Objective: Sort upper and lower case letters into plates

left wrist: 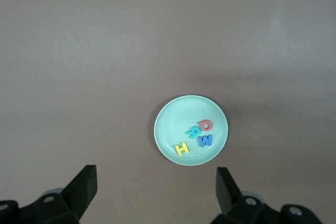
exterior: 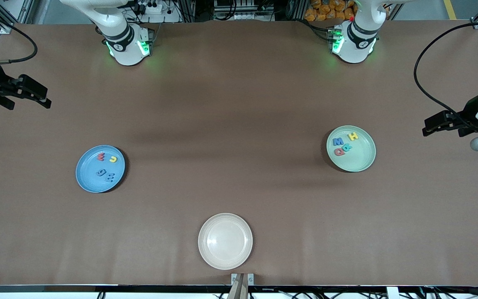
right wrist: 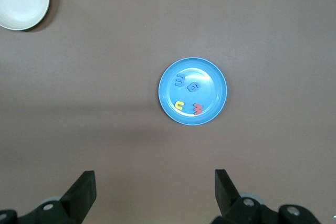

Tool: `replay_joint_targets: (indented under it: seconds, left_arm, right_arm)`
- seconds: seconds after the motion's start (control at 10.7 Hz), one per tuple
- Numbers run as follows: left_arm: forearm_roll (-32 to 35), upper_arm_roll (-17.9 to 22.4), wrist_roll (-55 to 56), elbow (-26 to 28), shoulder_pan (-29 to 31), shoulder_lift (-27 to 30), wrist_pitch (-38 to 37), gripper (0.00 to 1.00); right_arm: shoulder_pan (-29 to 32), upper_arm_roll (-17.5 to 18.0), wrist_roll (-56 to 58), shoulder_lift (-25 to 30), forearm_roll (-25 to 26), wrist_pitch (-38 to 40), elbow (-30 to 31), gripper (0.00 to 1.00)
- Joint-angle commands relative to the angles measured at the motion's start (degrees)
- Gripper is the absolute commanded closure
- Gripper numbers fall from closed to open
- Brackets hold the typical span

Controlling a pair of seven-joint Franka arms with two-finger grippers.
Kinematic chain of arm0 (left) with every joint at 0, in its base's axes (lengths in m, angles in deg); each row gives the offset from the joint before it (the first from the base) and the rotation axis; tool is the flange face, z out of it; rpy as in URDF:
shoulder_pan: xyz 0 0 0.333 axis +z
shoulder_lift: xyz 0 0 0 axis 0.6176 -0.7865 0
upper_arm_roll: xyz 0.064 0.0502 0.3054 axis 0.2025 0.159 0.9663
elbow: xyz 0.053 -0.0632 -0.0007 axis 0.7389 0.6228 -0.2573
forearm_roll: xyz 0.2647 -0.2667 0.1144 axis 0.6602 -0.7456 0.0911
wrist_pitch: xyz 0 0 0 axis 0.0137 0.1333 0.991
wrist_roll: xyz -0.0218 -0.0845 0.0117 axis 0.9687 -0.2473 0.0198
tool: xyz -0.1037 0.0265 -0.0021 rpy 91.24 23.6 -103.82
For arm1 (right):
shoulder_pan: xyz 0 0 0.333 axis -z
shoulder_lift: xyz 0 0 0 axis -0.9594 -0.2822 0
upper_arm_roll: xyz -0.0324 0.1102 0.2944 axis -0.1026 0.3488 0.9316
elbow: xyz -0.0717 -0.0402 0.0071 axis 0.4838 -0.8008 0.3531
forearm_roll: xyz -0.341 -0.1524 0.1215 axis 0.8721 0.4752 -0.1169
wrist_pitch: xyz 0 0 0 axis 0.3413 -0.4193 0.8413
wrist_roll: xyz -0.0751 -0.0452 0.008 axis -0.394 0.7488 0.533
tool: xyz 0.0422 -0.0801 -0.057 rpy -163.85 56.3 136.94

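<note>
You're looking at a wide table [exterior: 239, 104] covered in plain brown matte sheeting, with soft shadow bands running across its middle. Past the table's edge by the arm bases you can see metal framing, cables, a power strip and a heap of orange objects [exterior: 330, 12]; the pictures don't show what those are. A black cable [exterior: 430, 54] loops over the surface near the left arm's end, another [exterior: 19, 41] near the right arm's end.

The blue plate [exterior: 85, 176] sits toward the right arm's end. In it you'll find four letters [exterior: 107, 166]: a red one and a yellow one at the plate's 12 o'clock, seen from the front, and two blue ones at about 4 o'clock, just beside each other. The mint plate [exterior: 361, 160] sits toward the left arm's end and holds the other four [exterior: 343, 143], clustered around its 10 o'clock: a yellow H, a blue M, a red Q and a teal piece touching the Q.

The cream plate [exterior: 225, 241] lies nearer the front camera than both, midway between them, with nothing in it.

Your left gripper [exterior: 428, 126] hangs in the air over the table's edge at the left arm's end, claw spread wide and holding nothing; its fingers [left wrist: 84, 187] frame the mint plate in the wrist view. Your right gripper [exterior: 44, 99] hangs over the edge at the right arm's end, likewise wide and empty.
</note>
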Motion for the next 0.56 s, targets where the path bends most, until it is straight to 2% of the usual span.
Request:
replay_joint_targets:
  seconds: [0.0,0.47]
  left_arm:
    - [-0.77,1.05,0.05,-0.7,-0.9,-0.12,-1.22,0.0]
    - [0.37,0.44,0.14,-1.4,-1.25,-0.21,-1.57,0.0]
  right_arm:
    - [1.75,2.15,0.05,0.48,0.45,0.66,0.07,0.0]
    - [1.76,1.9,0.05,0.48,0.72,1.01,0.07,0.0]
